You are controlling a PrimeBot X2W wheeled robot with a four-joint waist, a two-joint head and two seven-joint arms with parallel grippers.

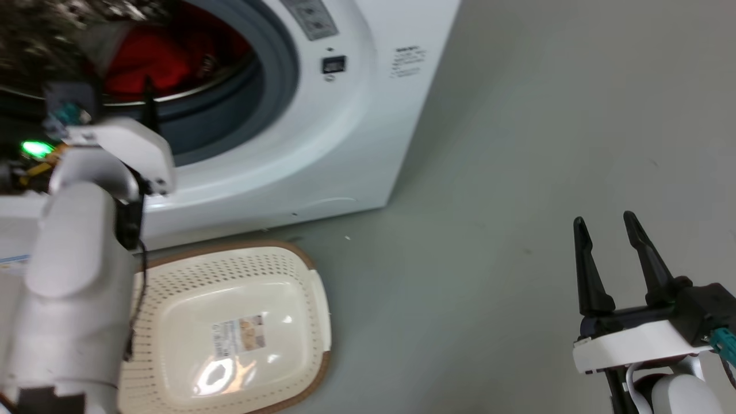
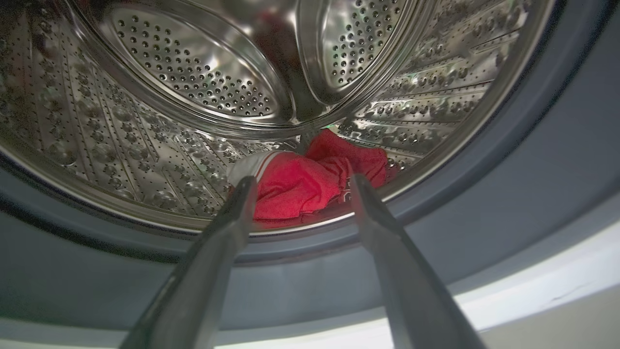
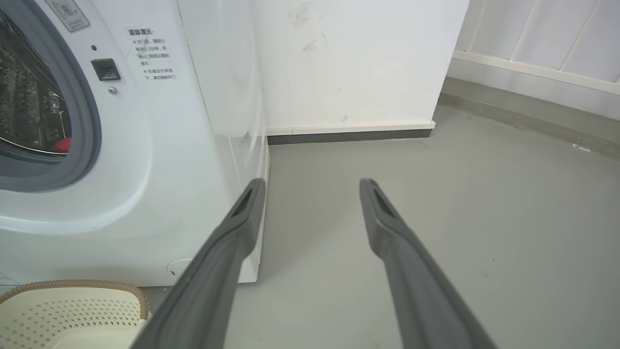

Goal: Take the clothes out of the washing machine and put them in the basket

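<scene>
Pointing at clothes (image 2: 295,191) — left gripper (image 2: 302,180); jaws apart.

Red clothes (image 2: 300,191) with white striped trim, white washing machine (image 1: 345,144), cream perforated basket (image 1: 190,270) with brown rim

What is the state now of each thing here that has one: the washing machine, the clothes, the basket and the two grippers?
washing machine: open at the front, drum exposed.
clothes: bunched at the bottom of the drum, not gripped.
basket: empty, on the floor before the washing machine.
left gripper: open, pointing at the clothes.
right gripper: open, empty, above the floor.
</scene>
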